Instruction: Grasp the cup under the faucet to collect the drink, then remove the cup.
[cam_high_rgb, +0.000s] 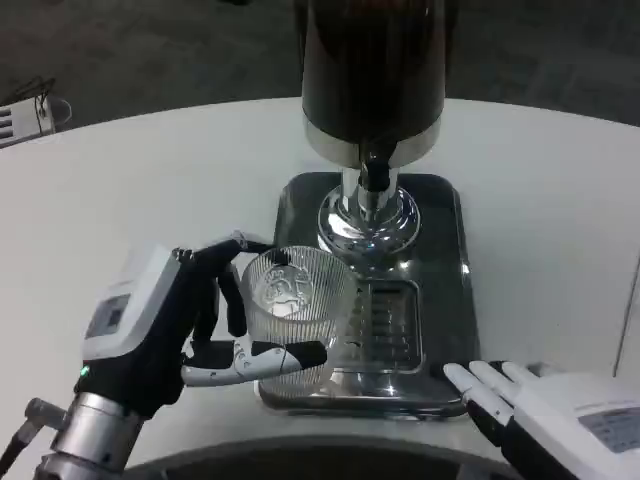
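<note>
Head view: a white worktop (150, 180) carries a dispenser (372, 70) on a steel tray (450, 300). The cup (295, 310), seemingly empty, is gripped by the left hand (190, 325) at the tray's front left, short of the faucet (373, 175). The right hand (540, 405) is held above the worktop, fingers open. Filling and removal are judged outstanding.

We see the cup (297, 312) as clear ribbed glass or plastic, can't tell which. Dispenser (372, 75): dark glossy body w/ polished chrome base & faucet (374, 176). Drip tray (435, 290): polished metal, glossy, w/ slotted grate. Surface (150, 190): white, smooth, matt. Left hand (200, 325) has matt black & white plastic fingers (260, 357); forearm looks silver metal. Right hand (540, 415): white plastic, semi-gloss.
</note>
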